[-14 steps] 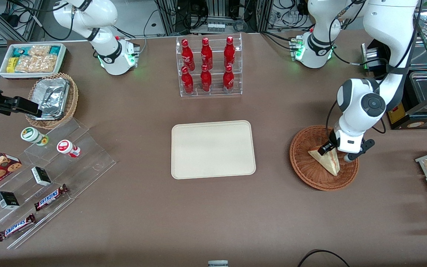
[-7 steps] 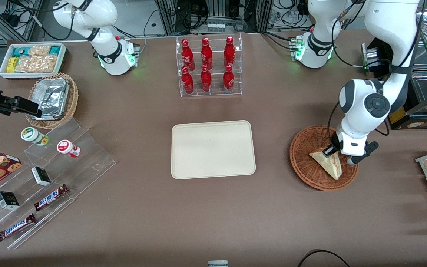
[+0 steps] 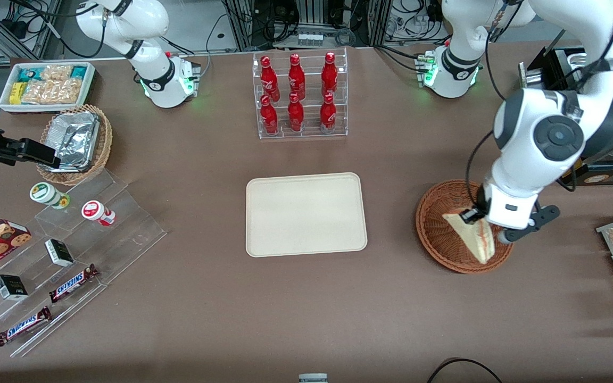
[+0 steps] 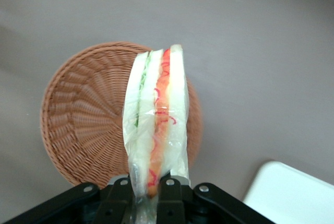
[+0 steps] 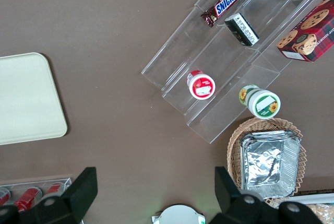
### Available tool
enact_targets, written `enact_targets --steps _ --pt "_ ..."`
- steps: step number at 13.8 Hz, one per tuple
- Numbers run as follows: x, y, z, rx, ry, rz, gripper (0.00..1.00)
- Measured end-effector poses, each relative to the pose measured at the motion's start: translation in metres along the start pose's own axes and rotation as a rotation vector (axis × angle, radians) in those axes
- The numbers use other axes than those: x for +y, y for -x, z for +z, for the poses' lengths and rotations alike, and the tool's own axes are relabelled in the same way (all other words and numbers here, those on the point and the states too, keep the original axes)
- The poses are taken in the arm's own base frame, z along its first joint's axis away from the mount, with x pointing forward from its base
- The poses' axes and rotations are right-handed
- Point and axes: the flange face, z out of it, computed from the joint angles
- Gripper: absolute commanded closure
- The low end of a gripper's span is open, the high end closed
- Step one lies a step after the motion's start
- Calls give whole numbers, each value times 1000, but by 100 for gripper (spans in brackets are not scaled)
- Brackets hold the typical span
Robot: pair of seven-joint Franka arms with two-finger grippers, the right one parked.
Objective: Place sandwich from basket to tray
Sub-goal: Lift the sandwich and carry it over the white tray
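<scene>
I see the gripper (image 3: 478, 219) clamped on the sandwich (image 3: 473, 236), lower right of the front view, above the basket (image 3: 437, 234); tray (image 3: 306, 214) at centre.

Sandwich (image 3: 472, 237), clear-wrapped white-bread wedge with red-orange and green filling stripe, clamped at one end by the gripper (image 4: 148, 185) and raised above the round reddish-brown wicker basket (image 3: 439, 239). Cream rectangular tray (image 3: 305, 214) lies at the basket's 9 o'clock, bare.

"SNICKERS" reads on two chocolate bars (image 3: 73, 283) (image 3: 23, 326) lying on the clear stepped display stand (image 3: 105, 239); other labels are illegible.
</scene>
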Motion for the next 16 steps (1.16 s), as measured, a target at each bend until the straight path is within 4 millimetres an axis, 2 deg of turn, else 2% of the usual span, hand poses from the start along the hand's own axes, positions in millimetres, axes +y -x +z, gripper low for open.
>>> enact_targets --steps 2,5,7,12,14,16 --pt "45 36 -11 11 15 89 100" --pt "115 107 0 -4 11 184 100" --pt "159 148 11 -10 11 222 100" --pt "245 219 70 -35 -13 306 100" --pt "271 245 96 -39 -15 348 100" --pt "288 266 120 -34 0 380 100"
